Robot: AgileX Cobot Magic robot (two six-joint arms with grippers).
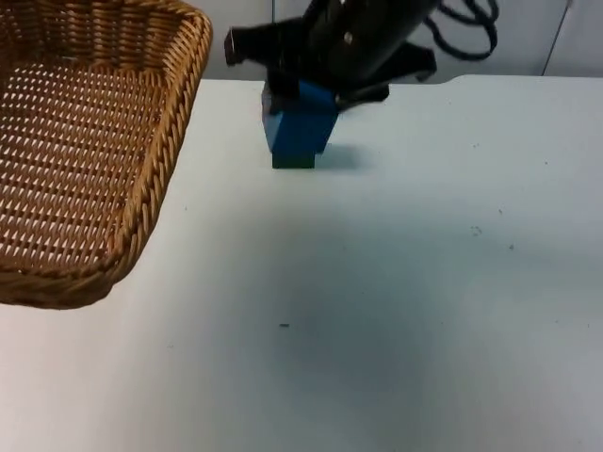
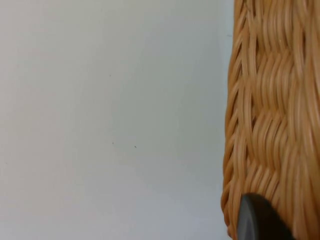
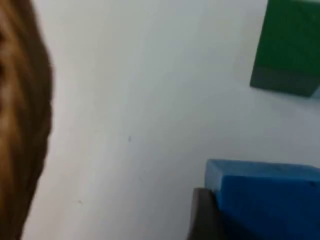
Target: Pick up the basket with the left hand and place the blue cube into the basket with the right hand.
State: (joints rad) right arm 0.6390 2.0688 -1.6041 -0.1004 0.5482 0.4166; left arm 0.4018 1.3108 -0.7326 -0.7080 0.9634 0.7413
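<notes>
Overall, the white table top (image 1: 396,311) runs back to a grey partition wall (image 1: 528,38). Counted left to right: one wicker basket (image 1: 85,141), raised at the table's left with its long axis running front to back and the left gripper (image 2: 262,220) clamped on its rim; one blue cube (image 1: 303,121); one green block (image 1: 294,161). The right gripper (image 1: 306,94) grasps the blue cube above the table's far edge, tilted, just over the green block.
</notes>
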